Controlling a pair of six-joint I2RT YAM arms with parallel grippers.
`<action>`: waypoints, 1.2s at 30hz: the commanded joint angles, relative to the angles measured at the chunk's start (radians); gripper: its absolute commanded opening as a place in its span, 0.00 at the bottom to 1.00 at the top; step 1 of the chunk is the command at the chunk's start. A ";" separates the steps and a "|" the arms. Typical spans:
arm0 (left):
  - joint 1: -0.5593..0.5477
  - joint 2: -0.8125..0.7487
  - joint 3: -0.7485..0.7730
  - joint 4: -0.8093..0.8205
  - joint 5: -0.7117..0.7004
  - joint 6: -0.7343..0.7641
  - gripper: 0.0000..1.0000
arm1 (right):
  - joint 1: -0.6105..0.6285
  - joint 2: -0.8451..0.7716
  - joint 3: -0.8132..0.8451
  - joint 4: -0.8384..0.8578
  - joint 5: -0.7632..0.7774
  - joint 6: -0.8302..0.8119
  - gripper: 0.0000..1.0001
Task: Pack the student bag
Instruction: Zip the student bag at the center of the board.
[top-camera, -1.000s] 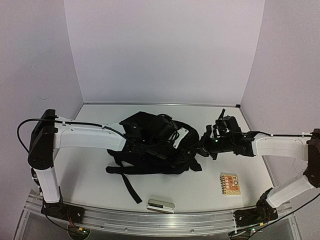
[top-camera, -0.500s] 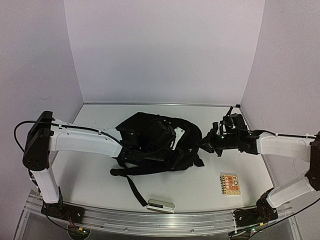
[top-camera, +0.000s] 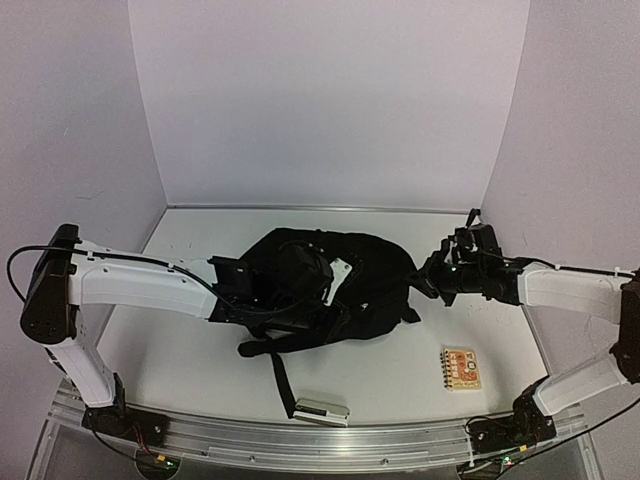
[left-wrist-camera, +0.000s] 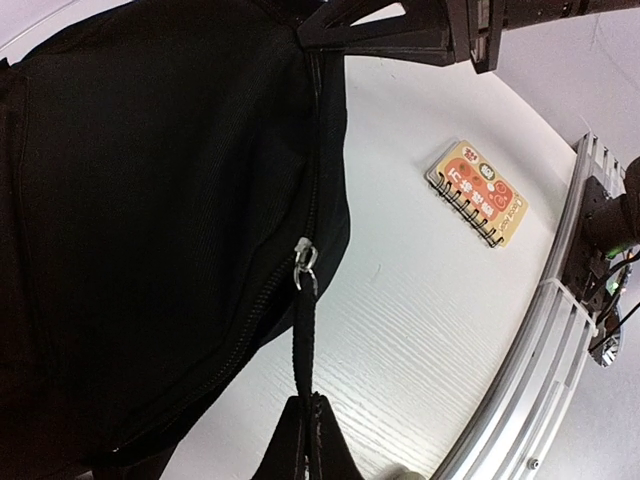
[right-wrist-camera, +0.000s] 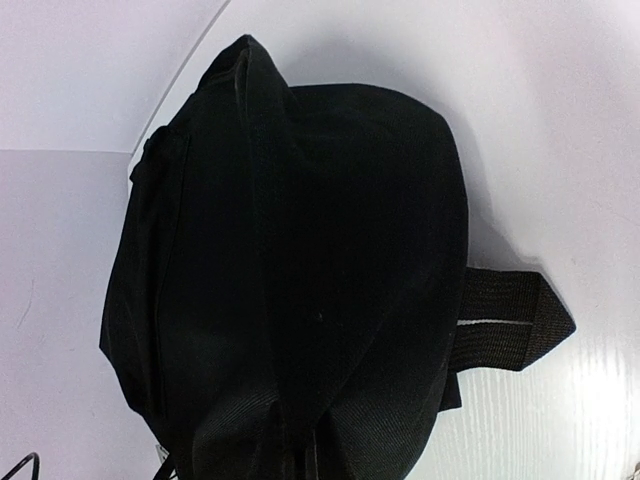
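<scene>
The student bag (top-camera: 350, 285), a large black fabric backpack, lies in the middle of the table. It fills the left of the left wrist view (left-wrist-camera: 150, 200) and most of the right wrist view (right-wrist-camera: 300, 250). My left gripper (left-wrist-camera: 306, 402) is shut on the black zipper pull strap (left-wrist-camera: 303, 330), which hangs taut from the metal slider (left-wrist-camera: 303, 262). In the top view the left gripper (top-camera: 300, 285) sits over the bag's left part. My right gripper (top-camera: 425, 280) is shut on the bag's fabric at its right end (right-wrist-camera: 300, 440).
A small spiral notebook (top-camera: 460, 367) with an orange cover lies at the front right; it also shows in the left wrist view (left-wrist-camera: 478, 192). A small silver-grey box (top-camera: 321, 409) lies by the front rail. A loose strap (top-camera: 280, 380) trails toward it.
Both arms moved away from each other: the left gripper pulled the zipper strap leftward, the right gripper drew the bag's end rightward. The bag is stretched flatter and wider.
</scene>
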 joint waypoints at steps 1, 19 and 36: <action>-0.009 -0.061 -0.021 -0.121 -0.030 0.000 0.00 | -0.061 -0.004 0.026 0.042 0.181 -0.033 0.00; 0.144 -0.278 -0.223 -0.166 0.028 -0.106 0.00 | -0.126 0.063 0.088 0.030 0.207 -0.102 0.00; 0.193 -0.245 -0.045 -0.226 0.123 -0.141 0.67 | -0.137 0.086 0.223 -0.027 0.104 -0.353 0.00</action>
